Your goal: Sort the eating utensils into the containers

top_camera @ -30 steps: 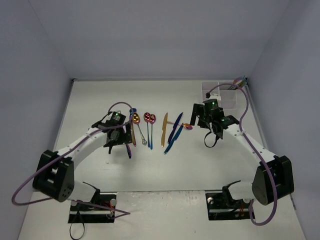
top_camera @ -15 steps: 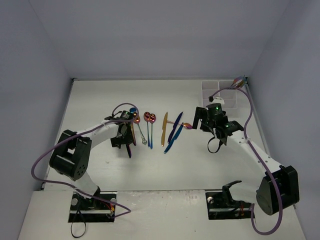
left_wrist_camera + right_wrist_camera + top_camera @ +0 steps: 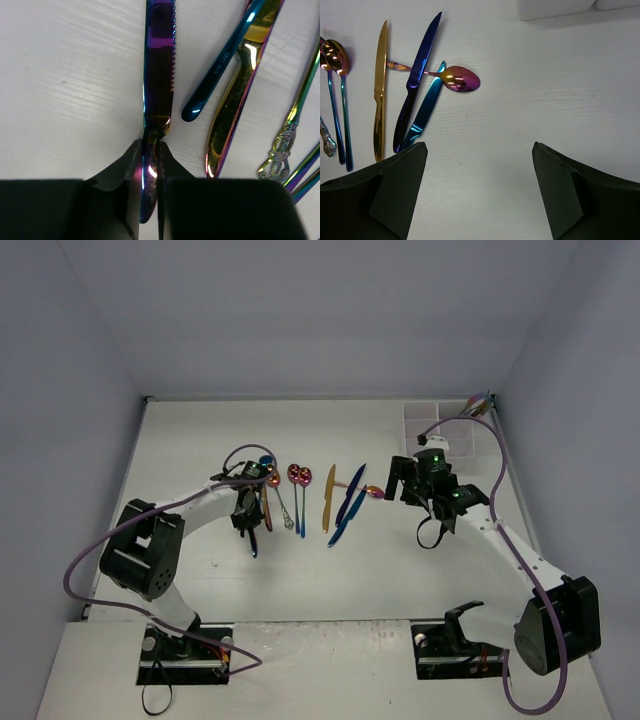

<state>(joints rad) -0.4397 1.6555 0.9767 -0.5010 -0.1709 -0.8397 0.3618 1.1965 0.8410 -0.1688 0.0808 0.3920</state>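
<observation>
My left gripper [image 3: 150, 165] is shut on the handle of a purple-blue serrated knife [image 3: 159, 75] that lies flat on the white table; in the top view this gripper [image 3: 248, 512] sits at the left end of the utensil row. Beside the knife lie a blue handle [image 3: 225, 60] and a gold utensil [image 3: 235, 100]. My right gripper [image 3: 479, 145] hangs open over bare table, right of a pink spoon [image 3: 460, 80], a teal knife [image 3: 427, 110], a dark blue knife [image 3: 417, 75] and a gold knife [image 3: 380, 90]. The white container tray [image 3: 440, 425] stands at the back right.
Two spoons [image 3: 298, 476] and an ornate-handled utensil [image 3: 285, 140] lie in the middle of the row. A few coloured utensils [image 3: 480, 402] stick out at the tray's far corner. Purple cables loop over both arms. Grey walls close in the table on three sides.
The left gripper has closed onto the purple-blue knife's handle after its arm came down at the row's left end. The right gripper has shifted slightly to the right and stays open.
</observation>
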